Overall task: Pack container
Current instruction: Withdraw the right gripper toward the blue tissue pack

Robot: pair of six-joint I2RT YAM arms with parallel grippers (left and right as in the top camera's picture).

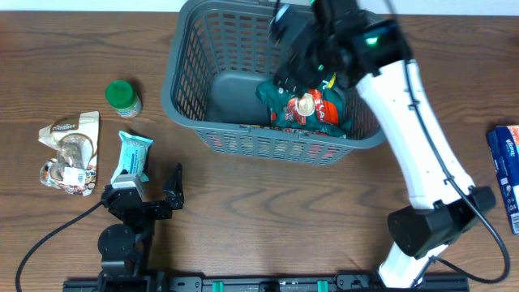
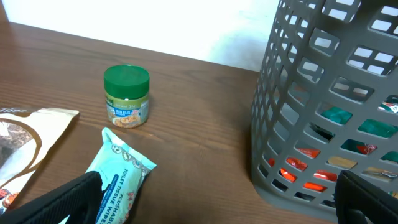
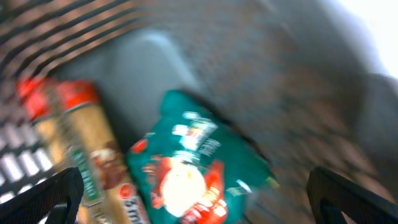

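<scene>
- Right gripper [image 3: 196, 198] is released: its two black fingertips stand wide apart at the lower corners of the right wrist view, and nothing is between them. This view is blurred.
- Left gripper [image 2: 214, 198] is also spread wide and holds nothing.
- Table [image 1: 284, 211] is dark brown wood with a visible grain. Behind it, the left wrist view shows a plain white wall [image 2: 186, 31].
- On the left part of the table are a small jar with a green lid [image 1: 123, 97], a teal packet [image 1: 132, 156] and a pale pouch [image 1: 71, 139]. A blue packet [image 1: 507, 170] lies at the right edge, well apart from the others.
- The container [image 1: 259, 144] stands upright at the far middle of the table, with its mouth facing up.
- Its near slotted wall runs about left to right, a little turned so the right end is nearer. The far side is cut by the picture edge, so I cannot tell the long axis for sure.
- Inside, toward the right side, lies a green snack packet [image 1: 312, 105]. Just beside it, the right wrist view shows a red and tan packet [image 3: 74, 149].
- The white right arm [image 1: 422, 154] rises from the near right edge and leans to the far left, so the gripper hangs over the container, above the green packet.
- The left arm [image 1: 122, 239] is folded low at the near left edge, with its fingers pointing away, just beside the teal packet.
</scene>
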